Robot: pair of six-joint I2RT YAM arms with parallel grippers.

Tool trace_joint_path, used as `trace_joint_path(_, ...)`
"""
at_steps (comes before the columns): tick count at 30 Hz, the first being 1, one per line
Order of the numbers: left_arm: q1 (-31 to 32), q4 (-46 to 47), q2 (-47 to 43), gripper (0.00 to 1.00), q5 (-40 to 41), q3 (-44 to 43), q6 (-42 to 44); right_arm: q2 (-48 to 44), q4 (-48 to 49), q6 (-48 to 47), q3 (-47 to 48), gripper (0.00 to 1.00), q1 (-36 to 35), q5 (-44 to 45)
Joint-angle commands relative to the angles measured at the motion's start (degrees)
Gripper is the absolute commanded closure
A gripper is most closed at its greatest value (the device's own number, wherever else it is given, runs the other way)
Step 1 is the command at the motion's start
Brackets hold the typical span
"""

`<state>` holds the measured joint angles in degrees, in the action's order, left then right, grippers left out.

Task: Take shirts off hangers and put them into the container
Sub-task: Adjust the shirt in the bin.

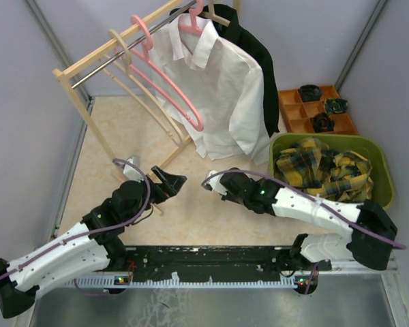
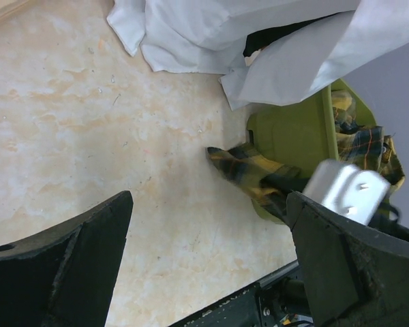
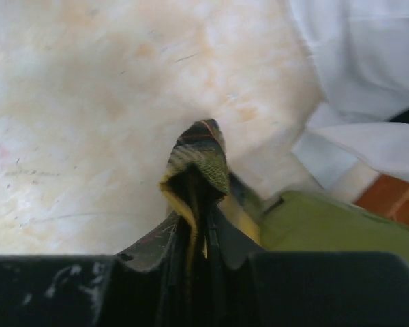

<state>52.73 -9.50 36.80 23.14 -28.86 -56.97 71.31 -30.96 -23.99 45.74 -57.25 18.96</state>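
Observation:
A yellow-and-dark-green plaid shirt lies heaped in the olive-green container at the right. One sleeve trails out over the container's left wall onto the table. My right gripper is shut on the end of that sleeve, and the cloth bunches between its jaws. A white shirt hangs on a pink hanger on the rack, with a black shirt behind it. An empty pink hanger and a beige hanger hang further left. My left gripper stands open over bare table.
The wooden rack with its metal bar runs across the back left. An orange compartment tray with dark items stands behind the container. The white shirt's hem hangs close above the tabletop near both grippers.

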Motion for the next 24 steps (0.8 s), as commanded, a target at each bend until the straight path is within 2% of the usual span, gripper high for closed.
trace_joint_path(1, 0.05, -0.24, -1.45, 0.01, 0.81, 0.57, -0.45, -11.10, 9.84, 2.45, 2.89, 0.85, -0.24, 10.18)
trace_joint_path(4, 0.05, -0.26, -1.43, 0.01, 0.85, 0.53, -0.46, -17.61, 11.11, 5.83, 3.85, 0.85, -0.23, 16.98)
trace_joint_path(6, 0.09, -0.23, -1.31, 0.01, 1.02, 0.64, -0.55, -21.51, 11.74, 8.57, 3.67, 0.83, -0.18, 27.23)
trace_joint_path(8, 0.07, 0.55, -1.08, 0.00, 1.03, 1.22, -0.87, -25.13, 12.53, 11.21, 3.51, 0.92, 0.59, 39.35)
trace_joint_path(11, 0.04, 2.95, -0.03, 0.01, 0.14, 2.10, -0.69, -30.23, 12.09, 15.25, 4.54, 1.00, 5.01, 45.09)
trace_joint_path(13, 0.05, 3.85, 1.07, 0.00, -0.72, 1.83, -0.28, -32.69, 11.03, 20.24, 5.55, 1.00, 10.65, 48.64)
trace_joint_path(17, 0.03, 2.91, 2.59, 0.01, -1.34, 0.02, 0.98, -34.11, 7.35, 26.75, 7.43, 1.00, 20.00, 50.26)
trace_joint_path(21, 0.03, 1.80, 1.35, 0.01, -0.54, 0.19, 0.95, -32.86, 5.29, 29.33, 7.69, 1.00, 24.16, 52.22)
trace_joint_path(22, 0.02, 1.72, 0.84, 0.00, -0.30, 0.45, 0.76, -32.38, 4.58, 30.20, 6.82, 1.00, 25.56, 50.30)
trace_joint_path(24, 0.08, 1.55, -0.23, 0.01, 0.11, 1.00, 0.35, -30.54, 2.48, 32.85, 5.45, 1.00, 29.73, 40.44)
